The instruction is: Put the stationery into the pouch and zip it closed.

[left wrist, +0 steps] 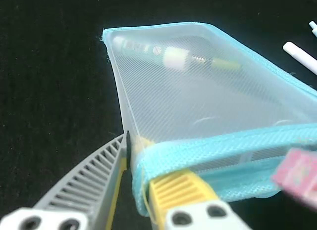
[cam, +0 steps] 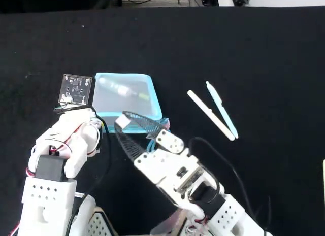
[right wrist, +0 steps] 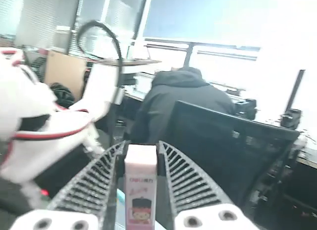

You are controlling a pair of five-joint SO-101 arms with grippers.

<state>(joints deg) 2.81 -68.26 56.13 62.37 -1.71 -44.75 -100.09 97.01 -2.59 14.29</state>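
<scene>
The pouch [cam: 129, 106] is lying on the bench [cam: 228, 48]. Its near rim is being pinched at one corner by the left hand [left wrist: 134, 143], with one jaw inside the opening, the other outside, and both closed on the blue edging. One pen [left wrist: 173, 57] is already lying inside, against the far end. An eraser [right wrist: 140, 185] is being gripped between the jaws of the right hand [right wrist: 140, 153], which are clamped on its two long sides. In the high view that hand is being held over the pouch's near edge, just beside the left hand. A white pen [cam: 210, 115] and a blue pen [cam: 221, 108] are lying side by side on the bench, well apart from the pouch.

The main risk is being judged to lie at the opening. The rim is being held at a single corner, so the rest of it may be sagging shut; how wide the mouth is being held cannot be told. An eraser released there could be stopped by the edging and dropped onto the bench. If it is pressed against the rim instead, the thin mesh could be dragged out of the left hand's pinch, or the whole pouch could be shoved along. The two hands are also being worked very close together, so one could be knocked by the other and a grip lost.
</scene>
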